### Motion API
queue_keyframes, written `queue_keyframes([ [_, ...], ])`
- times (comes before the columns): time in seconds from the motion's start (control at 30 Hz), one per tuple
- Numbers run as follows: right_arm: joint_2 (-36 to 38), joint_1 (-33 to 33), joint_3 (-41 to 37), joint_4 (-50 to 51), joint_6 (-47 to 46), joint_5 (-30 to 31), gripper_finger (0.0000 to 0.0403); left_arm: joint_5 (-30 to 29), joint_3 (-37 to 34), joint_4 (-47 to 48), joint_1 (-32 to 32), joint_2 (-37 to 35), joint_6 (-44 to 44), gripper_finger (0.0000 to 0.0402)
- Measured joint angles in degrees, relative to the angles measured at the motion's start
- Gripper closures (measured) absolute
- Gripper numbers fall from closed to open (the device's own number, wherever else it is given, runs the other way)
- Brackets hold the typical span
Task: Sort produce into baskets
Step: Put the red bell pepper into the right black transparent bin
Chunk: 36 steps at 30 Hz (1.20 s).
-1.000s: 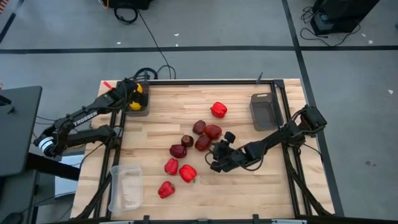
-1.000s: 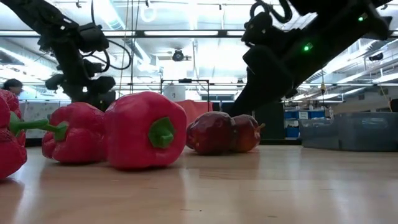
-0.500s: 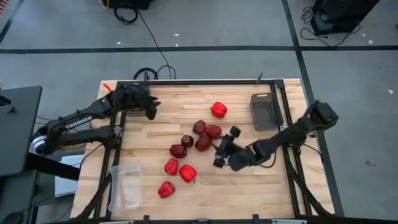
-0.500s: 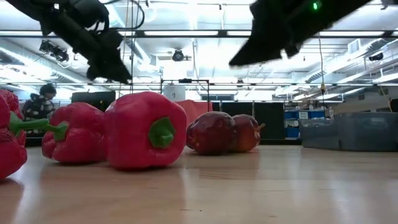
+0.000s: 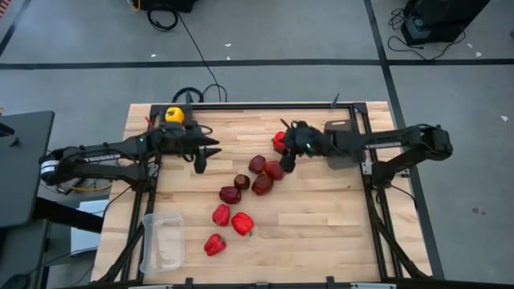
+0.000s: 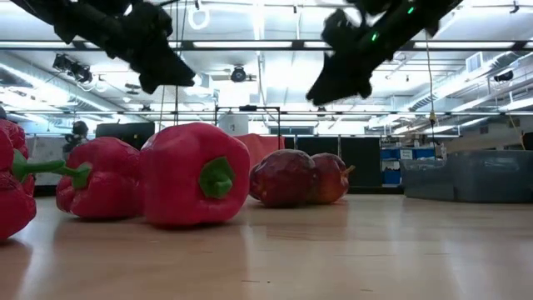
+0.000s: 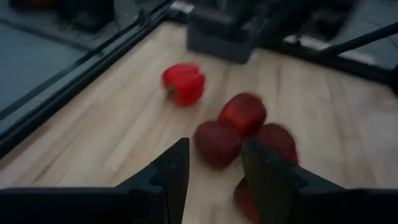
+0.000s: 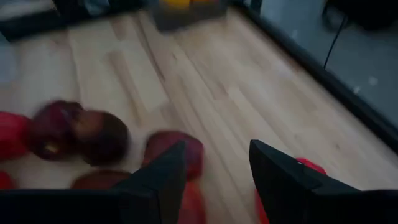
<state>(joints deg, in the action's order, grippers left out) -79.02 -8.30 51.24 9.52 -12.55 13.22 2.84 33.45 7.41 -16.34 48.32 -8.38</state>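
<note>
My left gripper (image 5: 205, 154) is open and empty over the far-left part of the table, pointing at the maroon fruits (image 7: 214, 143). My right gripper (image 5: 284, 154) is open and empty, hovering beside a lone red pepper (image 5: 278, 142) at the far middle. Several maroon fruits (image 5: 257, 164) lie in a cluster at the middle. Three red peppers (image 5: 231, 220) lie nearer the front. A yellow pepper (image 5: 174, 115) sits in the dark grey basket (image 5: 183, 141) at the far left, which the left arm mostly hides. A second grey basket (image 5: 340, 128) stands at the far right, a clear tray (image 5: 163, 241) at the near left.
The right arm stretches across the far-right grey basket. Bare wood lies at the table's near right (image 5: 321, 233) and between the left gripper and the fruit cluster. The low view shows red peppers (image 6: 196, 175) and maroon fruits (image 6: 283, 177) close to the camera.
My left gripper has gone from over the far-left basket toward the table's middle, and the yellow pepper stays in that basket. My right gripper has swung from the table's near middle toward the far edge, up to the lone red pepper. No produce on the table has moved.
</note>
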Motion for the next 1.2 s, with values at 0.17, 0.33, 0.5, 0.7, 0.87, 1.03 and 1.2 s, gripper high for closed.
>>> queue_keyframes([
  [0.17,-4.7,-6.7,2.3,8.5,3.3,-1.6,0.0209,-5.3,0.0,-1.5,5.2,2.1,-3.3,0.025],
  [0.33,-7.5,-8.9,2.3,11.6,4.1,-2.5,0.0224,-6.8,0.0,-1.0,7.8,3.9,-4.0,0.025],
  [0.5,-11.7,-11.7,2.4,10.4,5.3,-4.4,0.0248,-10.2,0.0,-1.8,8.0,5.2,-0.6,0.025],
  [0.7,-13.9,-12.6,2.4,17.7,2.9,-7.8,0.0254,-13.3,0.0,-1.4,8.0,5.6,1.4,0.025],
  [0.87,-10.6,-11.8,2.6,25.3,0.2,-9.6,0.0254,-13.4,0.0,-0.8,8.0,5.7,4.7,0.025],
  [1.03,-6.7,-11.8,10.1,22.8,1.8,-10.3,0.0254,-16.0,0.0,-1.1,8.0,5.7,8.3,0.025],
  [1.2,-10.4,-12.6,21.2,21.4,10.5,-7.3,0.0254,-18.7,0.0,-3.7,7.1,6.6,11.3,0.025],
])
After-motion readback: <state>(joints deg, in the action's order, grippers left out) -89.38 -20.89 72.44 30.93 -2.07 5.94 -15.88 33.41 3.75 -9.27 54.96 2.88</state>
